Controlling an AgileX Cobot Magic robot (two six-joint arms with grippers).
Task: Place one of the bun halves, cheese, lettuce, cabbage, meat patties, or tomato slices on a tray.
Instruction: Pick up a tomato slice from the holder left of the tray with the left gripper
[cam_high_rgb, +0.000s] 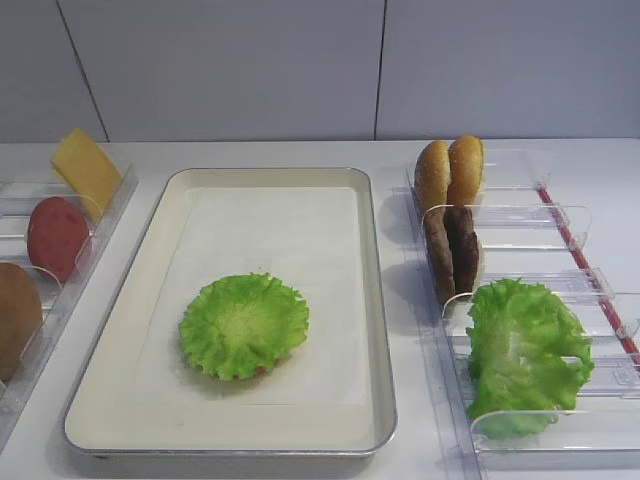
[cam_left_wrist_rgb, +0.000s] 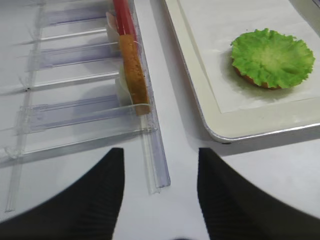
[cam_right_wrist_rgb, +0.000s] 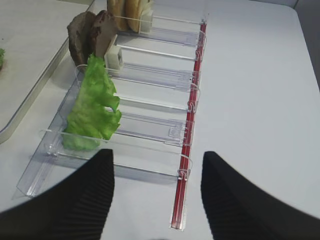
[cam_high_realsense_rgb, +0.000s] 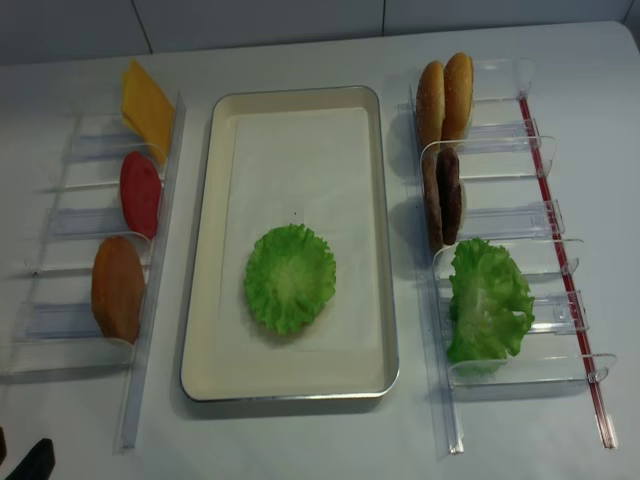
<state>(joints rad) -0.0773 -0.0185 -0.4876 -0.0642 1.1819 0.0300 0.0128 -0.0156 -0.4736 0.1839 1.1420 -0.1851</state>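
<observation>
Covering the white table (cam_high_rgb: 300, 155), grey wall panels behind, the tray (cam_high_rgb: 372, 300) holds a lettuce leaf (cam_high_rgb: 243, 323) near its middle, hiding something reddish-brown beneath. Both the left gripper (cam_left_wrist_rgb: 160, 195) and the right gripper (cam_right_wrist_rgb: 157, 195) gape, empty.

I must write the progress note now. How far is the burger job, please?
Done: a lettuce leaf lies on the tray, over something brown. In hand: nothing; the left gripper and right gripper are open and empty. Left in the bins: cheese, tomato slice, bun halves, meat patties, more lettuce.
</observation>
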